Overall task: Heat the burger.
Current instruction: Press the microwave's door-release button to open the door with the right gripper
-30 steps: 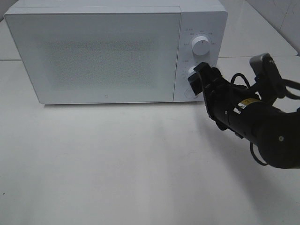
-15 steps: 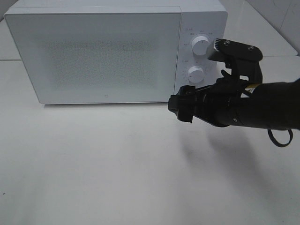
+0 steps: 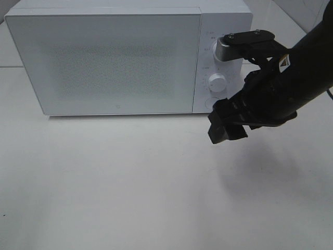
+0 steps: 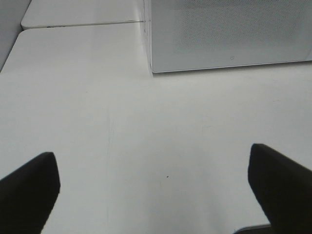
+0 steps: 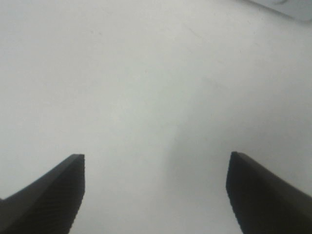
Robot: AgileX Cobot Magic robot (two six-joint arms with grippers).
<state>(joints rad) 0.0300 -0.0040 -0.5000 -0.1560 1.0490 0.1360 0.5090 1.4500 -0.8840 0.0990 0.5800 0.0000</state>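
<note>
The tabletop [image 3: 114, 182] before the microwave [image 3: 104, 57] is free to cross; the right pincer [image 3: 227, 127] and arm [image 3: 291, 78] crowd its knobs [image 3: 216, 82].

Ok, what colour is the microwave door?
The microwave door is white, with a fine grey dotted mesh across its window. The exterior high view shows it best.

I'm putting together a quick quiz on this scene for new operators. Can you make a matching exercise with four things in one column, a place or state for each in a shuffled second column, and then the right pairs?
Column A
1. microwave door
2. lower knob
3. right gripper
4. left gripper

Column B
a. open, outside the exterior high view
b. shut
c. on the control panel
d. open, above the table, in front of that panel

Pairs: 1-b, 2-c, 3-d, 4-a
</note>
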